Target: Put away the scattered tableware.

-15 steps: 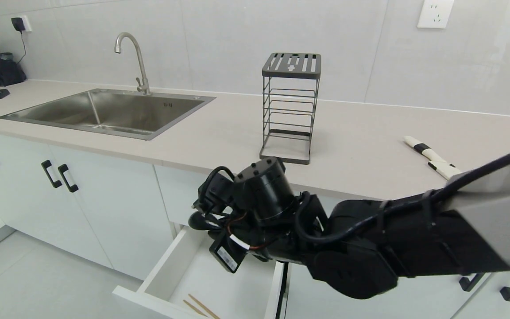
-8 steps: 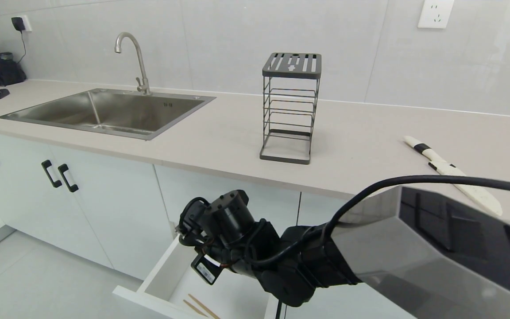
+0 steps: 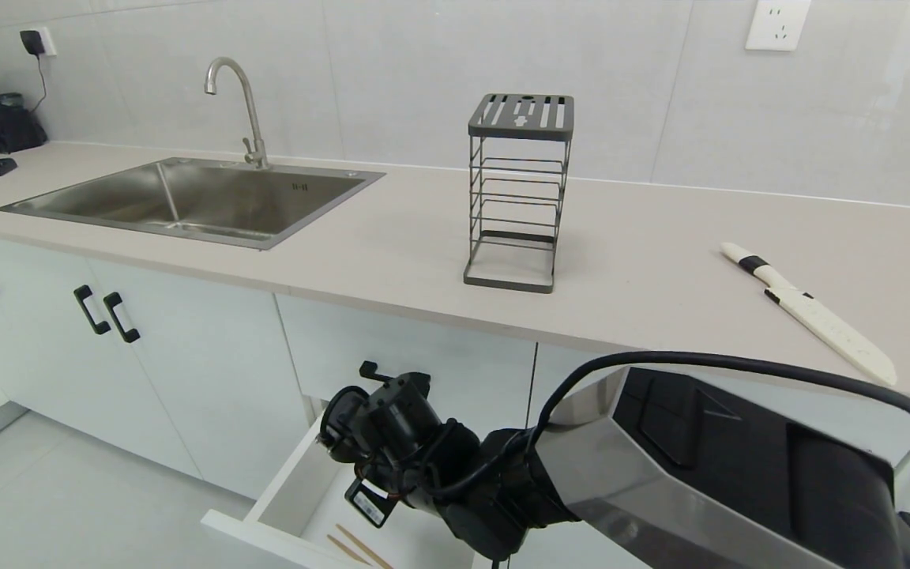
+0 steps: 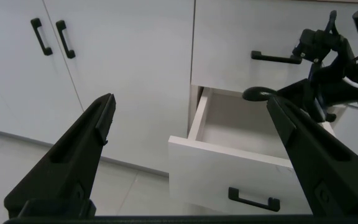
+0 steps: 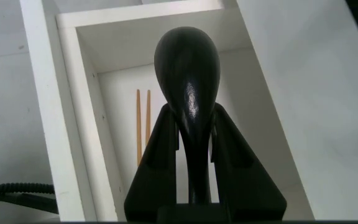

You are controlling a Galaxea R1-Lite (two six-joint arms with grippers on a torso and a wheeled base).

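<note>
- Knife (image 3: 810,316) on counter (image 3: 644,261), partly covered by the right arm a second ago, now lies fully exposed; that arm has dropped toward the open drawer (image 3: 281,484).
- Right gripper (image 5: 191,134) is clamped on a black spoon (image 5: 187,68), bowl above the drawer interior; the spoon's handle is hidden between the fingers.
- Left gripper (image 4: 190,109) is spread wide, holds nothing and faces the drawer front.
- Chopsticks (image 5: 143,124) lie in the drawer; rack (image 3: 518,194) and sink (image 3: 186,197) are well apart from the knife.
</note>
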